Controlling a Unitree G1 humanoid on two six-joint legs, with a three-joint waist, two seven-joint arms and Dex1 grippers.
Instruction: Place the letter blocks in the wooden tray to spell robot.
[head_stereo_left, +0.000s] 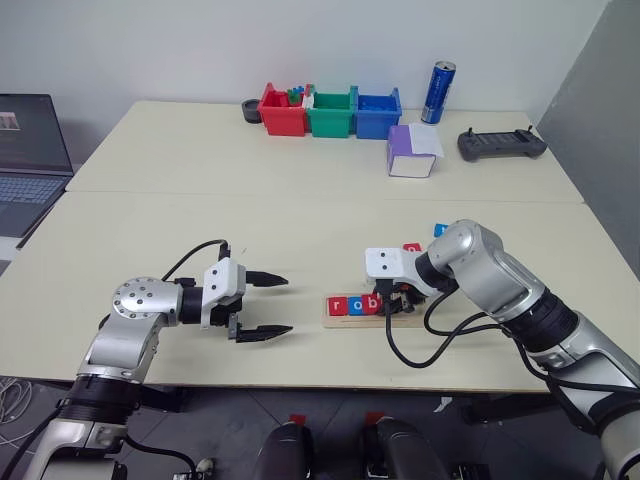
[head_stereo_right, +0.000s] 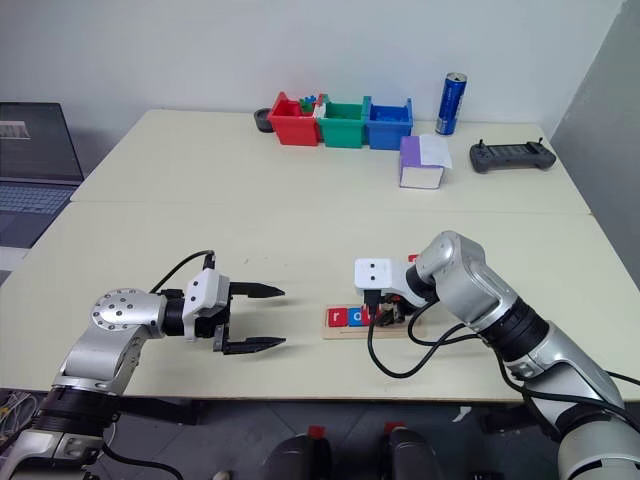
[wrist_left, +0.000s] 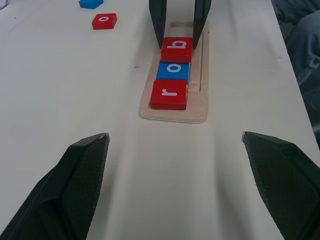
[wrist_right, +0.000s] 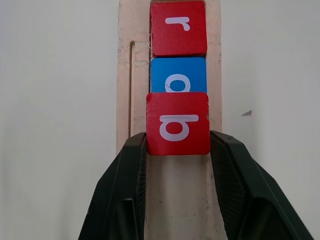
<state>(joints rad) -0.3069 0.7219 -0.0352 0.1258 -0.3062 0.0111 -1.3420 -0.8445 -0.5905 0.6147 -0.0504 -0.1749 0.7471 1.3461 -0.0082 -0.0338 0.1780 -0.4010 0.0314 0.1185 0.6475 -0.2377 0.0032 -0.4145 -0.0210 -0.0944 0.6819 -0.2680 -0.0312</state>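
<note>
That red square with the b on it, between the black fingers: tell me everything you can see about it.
The b block is a small flat red square tile with a white lowercase b and rounded corners; it looks like painted wood or plastic. The right gripper clamps its two opposite sides with its black fingers. It sits over the pale wooden tray, third in line after the red r block and the blue o block, its edge overlapping the o block slightly, so it seems not fully seated.
</note>
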